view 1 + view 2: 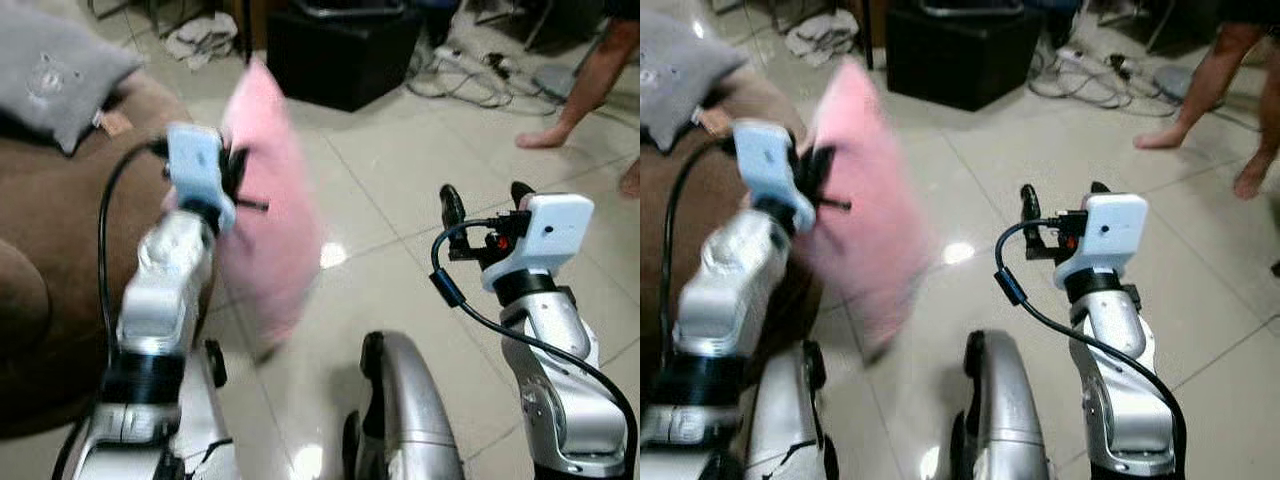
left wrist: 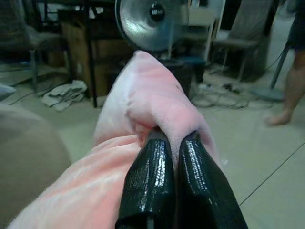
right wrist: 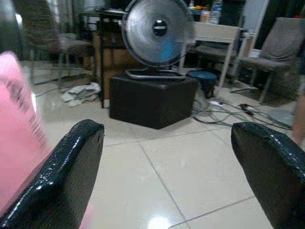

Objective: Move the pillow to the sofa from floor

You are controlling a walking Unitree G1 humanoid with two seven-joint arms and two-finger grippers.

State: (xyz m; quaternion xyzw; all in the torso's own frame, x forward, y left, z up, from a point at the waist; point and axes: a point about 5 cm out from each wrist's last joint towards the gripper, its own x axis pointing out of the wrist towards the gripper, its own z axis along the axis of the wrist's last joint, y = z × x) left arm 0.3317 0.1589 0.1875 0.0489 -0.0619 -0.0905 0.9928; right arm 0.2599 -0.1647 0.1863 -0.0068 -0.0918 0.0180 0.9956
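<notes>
A pink pillow (image 1: 268,205) hangs in the air beside the brown sofa (image 1: 60,250), blurred by motion. My left gripper (image 1: 235,175) is shut on a fold of the pillow (image 2: 143,105), its two black fingers (image 2: 152,181) pressed together on the cloth. My right gripper (image 1: 487,200) is held up over the floor to the right, open, with nothing between its fingers (image 3: 62,181). The pillow's edge (image 3: 16,119) shows beside the right gripper.
A grey cushion (image 1: 55,70) lies on the sofa's arm. A black box (image 1: 340,50) with a fan (image 3: 155,31) on it stands ahead, with cables (image 1: 470,70) on the tiles. A person's bare leg and foot (image 1: 575,95) are at the far right.
</notes>
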